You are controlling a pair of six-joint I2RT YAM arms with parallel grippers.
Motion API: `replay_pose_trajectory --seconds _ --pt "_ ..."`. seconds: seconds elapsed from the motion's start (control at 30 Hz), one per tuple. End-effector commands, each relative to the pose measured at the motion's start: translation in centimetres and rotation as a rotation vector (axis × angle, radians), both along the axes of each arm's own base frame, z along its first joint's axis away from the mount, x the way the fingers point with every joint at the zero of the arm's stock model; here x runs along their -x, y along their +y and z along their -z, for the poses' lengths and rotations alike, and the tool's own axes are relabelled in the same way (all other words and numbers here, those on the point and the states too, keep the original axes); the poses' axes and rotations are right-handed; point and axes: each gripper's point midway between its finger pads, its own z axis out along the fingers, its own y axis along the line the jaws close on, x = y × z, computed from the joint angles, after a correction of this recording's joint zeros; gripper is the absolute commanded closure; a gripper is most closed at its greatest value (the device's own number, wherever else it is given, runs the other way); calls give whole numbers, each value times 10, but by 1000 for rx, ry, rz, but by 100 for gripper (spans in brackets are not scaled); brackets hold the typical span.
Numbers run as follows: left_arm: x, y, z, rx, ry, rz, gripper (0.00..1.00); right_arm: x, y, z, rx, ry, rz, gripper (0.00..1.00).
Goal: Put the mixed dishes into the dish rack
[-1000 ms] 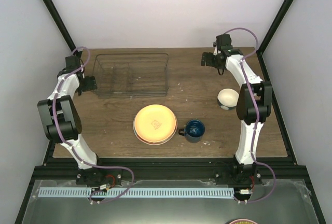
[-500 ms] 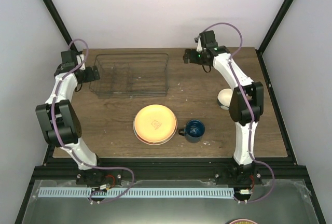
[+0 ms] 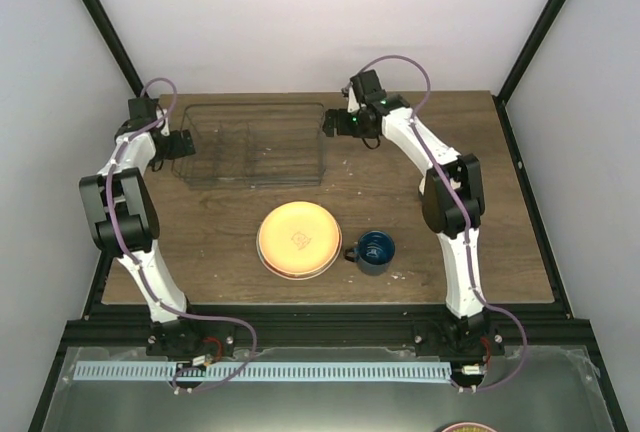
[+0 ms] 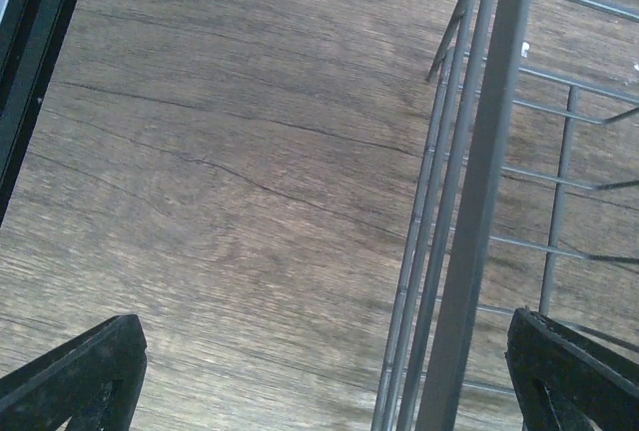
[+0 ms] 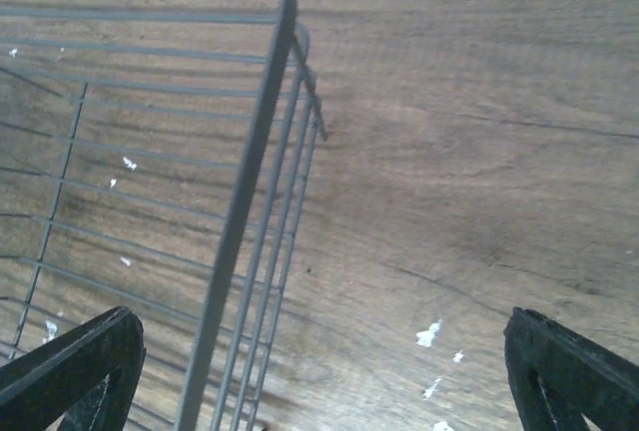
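Top external: wide-apart left fingers [image 3: 181, 143], right fingers [image 3: 331, 124] astride dish rack [image 3: 255, 181] ends

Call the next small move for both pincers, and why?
Probably close both onto the dish rack: the left pincer and right pincer stand open, each straddling one end wall's rim in its wrist view. A two-handed hold looks likely.

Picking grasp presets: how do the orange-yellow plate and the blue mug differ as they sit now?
The plate is wide, flat and orange-yellow; the mug is narrower, deeper and dark blue. The mug has a side handle, turned toward the plate; the plate has none. Both sit on the table, outside the dish rack, the mug right way up, the plate upside down.
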Motion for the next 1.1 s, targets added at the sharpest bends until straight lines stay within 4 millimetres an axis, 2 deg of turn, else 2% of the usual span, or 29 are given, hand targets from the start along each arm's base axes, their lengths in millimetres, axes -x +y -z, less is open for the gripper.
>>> replay_pose_trajectory --seconds 0.0,0.3,0.53,0.7,1.07 --pt "-7 4 3 -8 -5 -3 0 11 17 7 -11 43 -34 0" --pt "16 -2 22 12 61 -12 0 51 33 39 68 134 -116 0" --pt "46 -11 29 37 113 -13 0 84 28 56 112 232 -149 0" --pt "63 -15 29 43 140 -16 0 102 25 59 152 278 -193 0" --pt "94 -19 20 39 175 -39 0 124 20 47 187 313 -248 0"
